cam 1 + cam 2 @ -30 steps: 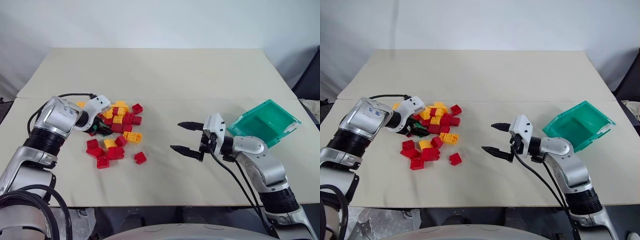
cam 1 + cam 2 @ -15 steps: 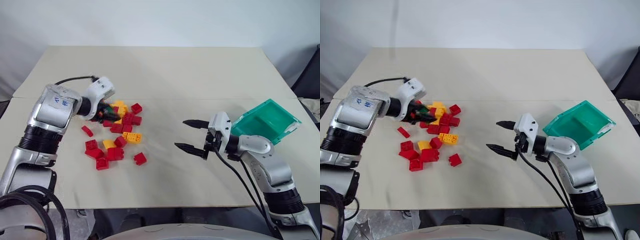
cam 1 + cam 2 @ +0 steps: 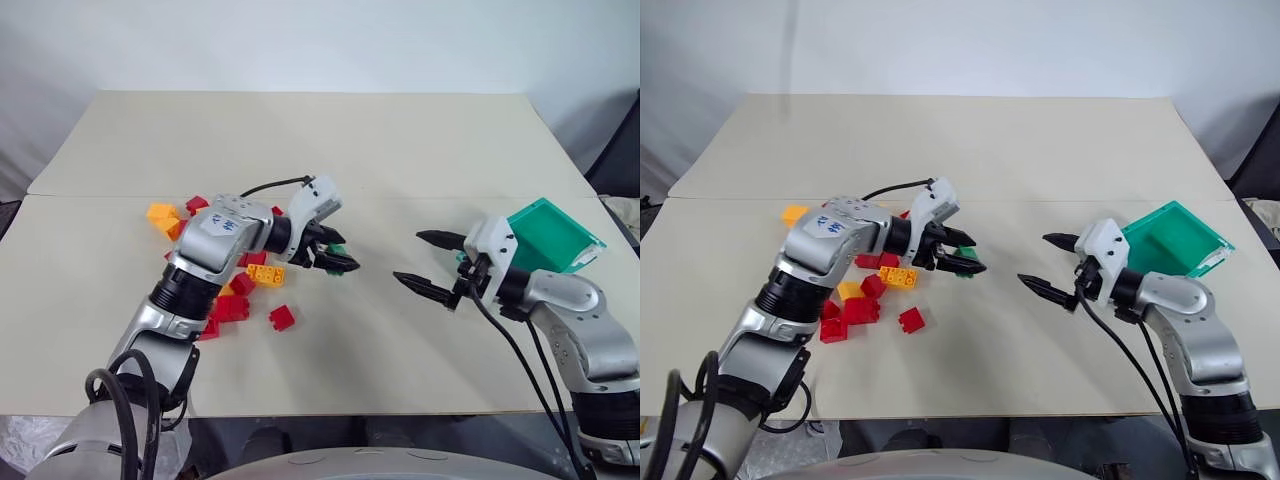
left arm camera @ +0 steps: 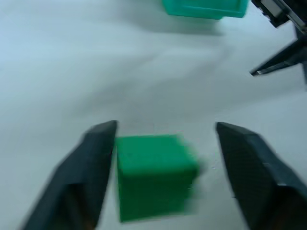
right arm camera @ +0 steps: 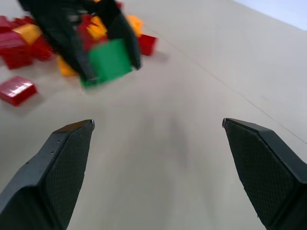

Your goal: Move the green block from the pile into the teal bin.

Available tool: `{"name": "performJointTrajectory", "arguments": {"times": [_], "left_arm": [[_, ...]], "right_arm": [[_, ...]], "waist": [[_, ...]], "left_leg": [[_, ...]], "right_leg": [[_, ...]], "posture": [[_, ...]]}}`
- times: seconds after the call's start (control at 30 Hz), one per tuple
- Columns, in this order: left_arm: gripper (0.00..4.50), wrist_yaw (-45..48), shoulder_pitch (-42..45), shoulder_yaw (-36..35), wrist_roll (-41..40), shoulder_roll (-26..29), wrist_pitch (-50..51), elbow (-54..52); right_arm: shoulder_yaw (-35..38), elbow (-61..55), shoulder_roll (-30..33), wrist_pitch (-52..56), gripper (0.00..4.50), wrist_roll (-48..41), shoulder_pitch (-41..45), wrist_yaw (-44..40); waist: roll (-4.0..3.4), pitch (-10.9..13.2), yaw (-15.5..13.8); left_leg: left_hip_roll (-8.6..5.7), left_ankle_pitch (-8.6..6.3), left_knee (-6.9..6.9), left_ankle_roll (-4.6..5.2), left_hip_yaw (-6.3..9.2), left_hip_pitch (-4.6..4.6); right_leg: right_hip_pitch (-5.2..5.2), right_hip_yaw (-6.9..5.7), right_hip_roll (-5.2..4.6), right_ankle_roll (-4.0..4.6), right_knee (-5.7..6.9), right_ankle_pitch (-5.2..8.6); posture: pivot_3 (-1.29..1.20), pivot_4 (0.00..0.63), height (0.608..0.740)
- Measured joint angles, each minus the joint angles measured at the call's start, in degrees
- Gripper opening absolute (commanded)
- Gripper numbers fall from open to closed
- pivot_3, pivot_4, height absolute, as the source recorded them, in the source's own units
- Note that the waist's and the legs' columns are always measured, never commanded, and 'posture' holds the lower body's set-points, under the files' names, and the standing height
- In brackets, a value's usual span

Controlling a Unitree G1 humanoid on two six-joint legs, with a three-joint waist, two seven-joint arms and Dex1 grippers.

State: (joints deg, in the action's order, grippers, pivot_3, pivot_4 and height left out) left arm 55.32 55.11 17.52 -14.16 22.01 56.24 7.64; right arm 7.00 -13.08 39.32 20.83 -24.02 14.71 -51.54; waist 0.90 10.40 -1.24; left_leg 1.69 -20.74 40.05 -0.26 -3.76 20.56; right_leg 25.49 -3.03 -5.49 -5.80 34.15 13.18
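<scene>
The pile (image 3: pixel 225 270) of red and yellow bricks lies left of centre on the table (image 3: pixel 330 150). Just right of it, mid-frame, the left gripper (image 3: pixel 337 256) has its fingers spread, the green block (image 4: pixel 152 175) between them, against one finger and clear of the other. Right of centre the right gripper (image 3: pixel 428 262) gapes wide, empty. The bin (image 3: pixel 548 235) sits at the right edge

Pale beige table (image 3: pixel 330 140) against a plain white wall (image 3: pixel 300 40).
</scene>
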Motion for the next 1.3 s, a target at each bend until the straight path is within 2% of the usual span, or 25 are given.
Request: {"name": "performJointTrajectory", "arguments": {"times": [0.13, 0.37, 0.53, 0.67, 0.73, 0.8, 0.93, 1.1, 1.3], "left_arm": [[4.48, 0.90, -0.01, 0.41, -0.56, -0.12, -1.17, -0.50], [4.48, 1.69, -8.31, -3.91, -1.68, 6.45, -7.45, -6.16], [4.48, 4.41, -17.83, -16.22, -4.94, 16.78, -12.50, -6.71], [4.48, 7.06, -27.49, -29.28, -10.80, 18.09, -21.60, -8.67], [4.48, 8.45, -31.56, -33.22, -11.96, 20.14, -24.41, -8.90], [4.48, 8.70, -34.20, -37.91, -14.53, 20.51, -25.92, -9.33], [4.48, 12.62, -39.59, -46.40, -20.69, 19.26, -31.96, -10.06], [4.48, 19.49, -48.82, -46.91, -20.93, 20.00, -39.96, -11.42], [4.48, 19.88, -51.32, -48.84, -23.75, 19.22, -43.87, -12.25]], "right_arm": [[2.57, -0.12, 1.42, 0.04, 4.50, -0.12, -1.18, 0.06], [4.65, -4.19, 3.48, 2.54, 4.50, -2.02, -6.58, -0.23], [11.24, -7.78, 7.88, 5.90, 4.50, -4.69, -12.90, -1.53], [10.51, -12.41, 8.17, 9.72, 4.50, -6.97, -12.64, -0.39], [8.54, -14.21, 7.79, 11.36, 4.50, -7.26, -11.39, 1.24], [4.81, -14.79, 5.47, 14.19, 4.50, -7.24, -7.49, 4.40], [-7.01, -14.75, -3.95, 21.95, 4.50, -4.73, 3.29, 14.22], [-16.95, -12.04, -12.73, 27.25, 4.50, 0.19, 7.67, 22.87], [-19.55, -6.47, -18.46, 29.02, 4.50, 3.22, 11.98, 26.71]], "waist": [[0.00, 0.00, -0.08], [-0.03, 0.00, 0.01], [-0.04, 0.01, -0.09], [-0.04, 0.01, -0.05], [-0.03, 0.01, 0.03], [-0.03, 0.01, 0.04], [0.03, -0.01, 1.16], [0.03, -0.01, 1.20], [0.02, -0.01, 1.53]], "left_leg": [[-0.01, 0.00, 0.01, 0.00, 0.00, 0.00], [0.02, 0.00, -0.02, 0.00, 0.01, -0.04], [0.04, -0.02, -0.01, 0.02, 0.01, -0.05], [0.04, -0.04, 0.00, 0.03, 0.00, -0.09], [0.06, -0.05, 0.00, 0.00, 0.01, -0.09], [0.05, -0.05, 0.01, 0.00, -0.01, -0.14], [0.13, -0.03, -0.01, -0.05, 0.02, -0.27], [0.10, -0.04, -0.03, -0.08, 0.04, -0.12], [0.09, -0.09, -0.05, 0.00, 0.01, -0.12]], "right_leg": [[0.00, 0.02, -0.01, -0.01, -0.01, -0.01], [0.00, 0.05, 0.00, -0.01, -0.01, -0.01], [-0.02, 0.03, -0.02, 0.00, -0.02, -0.01], [-0.04, 0.04, -0.08, 0.01, -0.02, -0.01], [-0.04, 0.00, -0.06, 0.03, -0.03, 0.00], [-0.04, 0.03, -0.08, 0.04, -0.06, -0.01], [-0.02, 0.02, -0.13, 0.22, 0.04, 0.00], [0.04, -0.10, -0.14, 0.33, 0.18, 0.06], [0.05, -0.09, -0.18, 0.28, 0.13, 0.03]], "posture": [[0.00, 0.150, 0.740], [0.00, 0.150, 0.740], [0.00, 0.150, 0.740], [0.00, 0.150, 0.740], [0.00, 0.150, 0.740], [0.00, 0.150, 0.740], [0.00, 0.150, 0.740], [0.00, 0.150, 0.740], [0.00, 0.150, 0.740]]}}
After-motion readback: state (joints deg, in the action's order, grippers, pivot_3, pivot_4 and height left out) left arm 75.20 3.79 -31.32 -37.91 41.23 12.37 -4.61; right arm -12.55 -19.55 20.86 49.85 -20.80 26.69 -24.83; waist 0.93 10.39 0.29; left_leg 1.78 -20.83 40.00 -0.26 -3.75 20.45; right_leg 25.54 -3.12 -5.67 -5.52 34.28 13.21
